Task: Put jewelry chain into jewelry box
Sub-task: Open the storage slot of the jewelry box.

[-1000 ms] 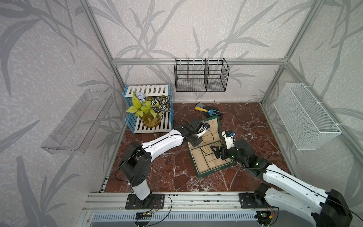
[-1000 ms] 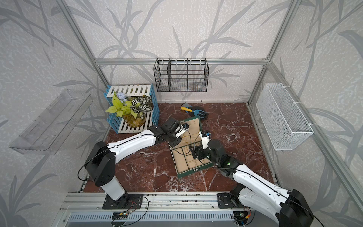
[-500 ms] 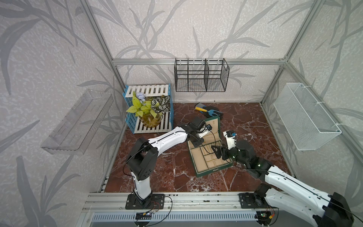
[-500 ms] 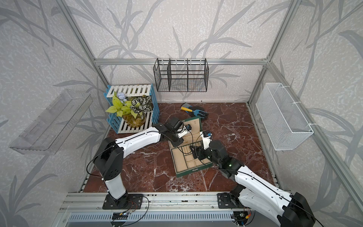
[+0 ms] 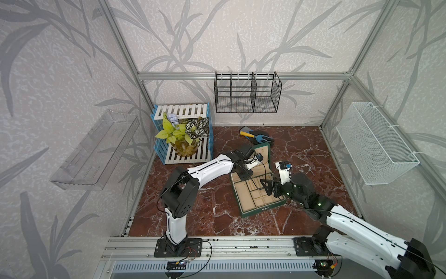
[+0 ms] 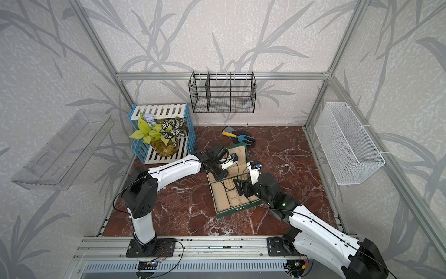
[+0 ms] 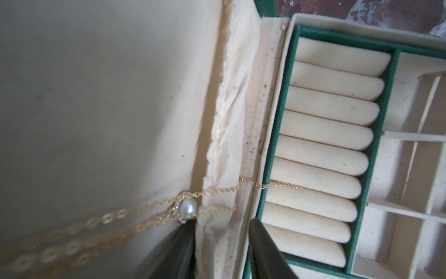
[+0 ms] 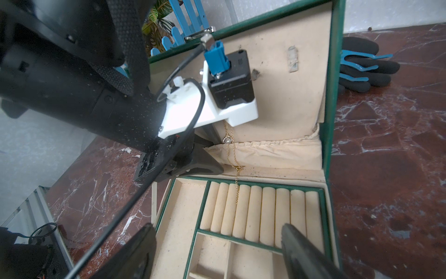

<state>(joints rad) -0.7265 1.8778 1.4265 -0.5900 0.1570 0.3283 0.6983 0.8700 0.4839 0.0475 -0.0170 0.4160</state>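
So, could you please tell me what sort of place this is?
Likely a staged robot test cell: silver aluminium frame around leaf-patterned wall panels, two white arms bolted to a front metal rail.

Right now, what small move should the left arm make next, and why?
Probably lower the left gripper slightly toward the chain. Only its end lies on the ring rolls; the pendant and the rest hang against the lid lining of the box. Lowering should let it grip the chain to put more inside.
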